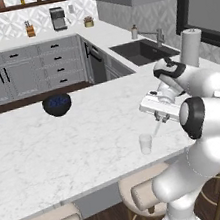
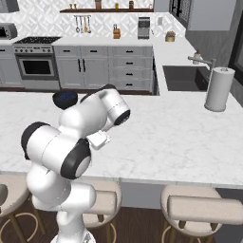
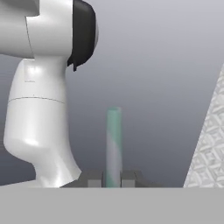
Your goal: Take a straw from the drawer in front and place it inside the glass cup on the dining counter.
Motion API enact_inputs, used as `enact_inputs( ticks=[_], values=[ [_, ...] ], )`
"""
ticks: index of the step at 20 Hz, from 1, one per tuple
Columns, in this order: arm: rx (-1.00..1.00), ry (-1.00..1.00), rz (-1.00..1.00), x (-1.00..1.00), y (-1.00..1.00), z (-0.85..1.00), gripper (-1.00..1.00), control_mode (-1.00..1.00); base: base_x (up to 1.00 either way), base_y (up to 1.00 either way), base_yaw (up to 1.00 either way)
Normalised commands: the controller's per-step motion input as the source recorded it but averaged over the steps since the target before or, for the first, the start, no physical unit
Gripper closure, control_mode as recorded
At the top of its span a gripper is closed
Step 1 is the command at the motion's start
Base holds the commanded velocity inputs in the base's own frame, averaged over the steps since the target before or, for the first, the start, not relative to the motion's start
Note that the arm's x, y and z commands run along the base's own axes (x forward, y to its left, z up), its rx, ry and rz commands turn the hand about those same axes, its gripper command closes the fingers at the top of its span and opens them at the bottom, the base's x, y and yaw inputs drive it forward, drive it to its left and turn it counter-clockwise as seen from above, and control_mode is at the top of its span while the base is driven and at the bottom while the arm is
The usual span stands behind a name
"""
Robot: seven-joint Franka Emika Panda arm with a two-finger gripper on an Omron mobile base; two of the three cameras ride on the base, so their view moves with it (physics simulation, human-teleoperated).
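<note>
Our claw point(image 3: 113, 180) is clenched on the straw's point(image 3: 113, 140) upper end, just above the glass cup point(image 1: 146, 143) on the tabletop point(image 1: 62, 145). It's light, thin and probably bendy, so we'd keep a gentle grip.

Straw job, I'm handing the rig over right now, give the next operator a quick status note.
Gripper: shut on the straw, which slants down from the fingertips.
Glass cup: upright near the front edge of the dining counter, no straw in it.
In the left base view the gripper is beside the cup, to its upper right.
Done: straw picked up and carried to the counter.
Left: line the straw up over the cup and release it inside.
</note>
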Motion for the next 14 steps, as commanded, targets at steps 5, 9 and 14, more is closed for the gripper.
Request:
enact_inputs(
  ticks=[5, 9, 14],
  values=[
    [0.0, 0.03, 0.0, 0.2, 0.01, -0.13, 1.0, -1.0, 0.0, 0.0, 0.0],
    [0.0, 0.07, 0.0, 0.02, 0.0, -0.15, 1.0, -1.0, 0.0, 0.0, 0.0],
    [0.0, 0.1, 0.0, 0.0, 0.0, -0.17, 1.0, -1.0, 0.0, 0.0, 0.0]
  ],
)
